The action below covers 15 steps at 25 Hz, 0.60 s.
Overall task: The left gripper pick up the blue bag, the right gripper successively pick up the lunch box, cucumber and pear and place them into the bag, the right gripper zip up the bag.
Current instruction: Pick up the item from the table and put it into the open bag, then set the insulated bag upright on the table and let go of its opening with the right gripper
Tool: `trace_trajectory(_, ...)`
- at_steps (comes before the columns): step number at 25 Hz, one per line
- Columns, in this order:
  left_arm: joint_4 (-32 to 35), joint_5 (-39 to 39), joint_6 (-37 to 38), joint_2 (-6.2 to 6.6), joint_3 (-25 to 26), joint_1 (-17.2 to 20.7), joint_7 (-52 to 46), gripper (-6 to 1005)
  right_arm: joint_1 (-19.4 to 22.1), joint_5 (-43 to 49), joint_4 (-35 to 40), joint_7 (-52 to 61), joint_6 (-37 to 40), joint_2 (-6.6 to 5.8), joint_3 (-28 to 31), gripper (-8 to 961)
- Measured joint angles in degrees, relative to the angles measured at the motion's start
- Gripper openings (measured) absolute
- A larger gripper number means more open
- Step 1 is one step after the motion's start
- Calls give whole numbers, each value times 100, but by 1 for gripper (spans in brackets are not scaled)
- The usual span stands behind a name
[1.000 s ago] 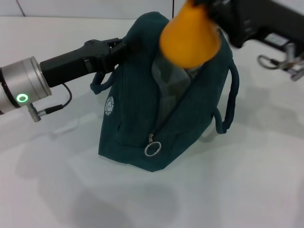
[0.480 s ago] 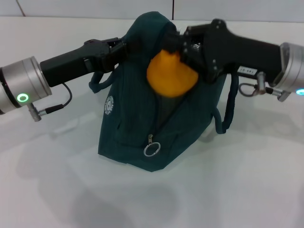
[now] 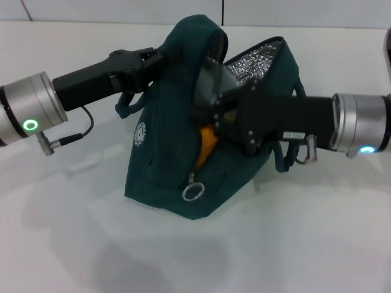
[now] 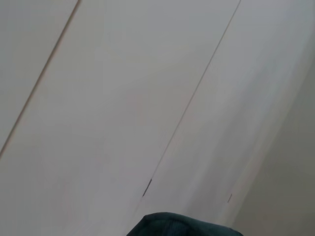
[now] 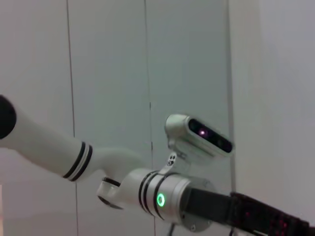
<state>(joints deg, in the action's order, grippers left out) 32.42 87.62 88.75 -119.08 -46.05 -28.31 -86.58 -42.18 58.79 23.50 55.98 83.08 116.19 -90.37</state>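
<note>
The blue bag (image 3: 159,152) stands mid-table in the head view, its zip open and silver lining (image 3: 256,55) showing. My left gripper (image 3: 160,60) is shut on the bag's top edge and holds it up. A strip of bag fabric (image 4: 172,226) shows in the left wrist view. From the right, my right gripper (image 3: 211,122) reaches into the opening, shut on the orange pear (image 3: 206,145). The pear sits low inside the bag and is mostly hidden by its front wall. The lunch box and cucumber are hidden.
A ring zip pull (image 3: 191,192) hangs at the bag's lower front. A carry strap (image 3: 298,122) droops on the bag's right side. The white table (image 3: 305,244) spreads all around. The right wrist view shows the left arm (image 5: 160,199) and its wrist camera (image 5: 199,133).
My right gripper has come down from above the bag into its opening, carrying the pear inside. The left gripper has held still on the bag.
</note>
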Motion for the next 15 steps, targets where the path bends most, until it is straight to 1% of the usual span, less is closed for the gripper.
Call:
trace_trajectory(5,0,6,-6,-1,0,22,1,43,419,-208,615,-1,-60,-1,-121,50)
trace_trajectory(8,0,20,-41,-1,0,24,3,43,523,-272,718,-6,-70,0,-119,117)
trace_trajectory(12,0,40,-58,-1,0,36,10,43,534,-306,731,-25,-108,0,-71,204)
trace_trajectory(14,0,42,-60,-1,0,48,10,43,556,-402,726,-25,-157,-17,-60,247)
trace_trajectory(15,0,43,-60,-1,0,56,10,43,604,-436,744,-21,-156,-49,-40,269)
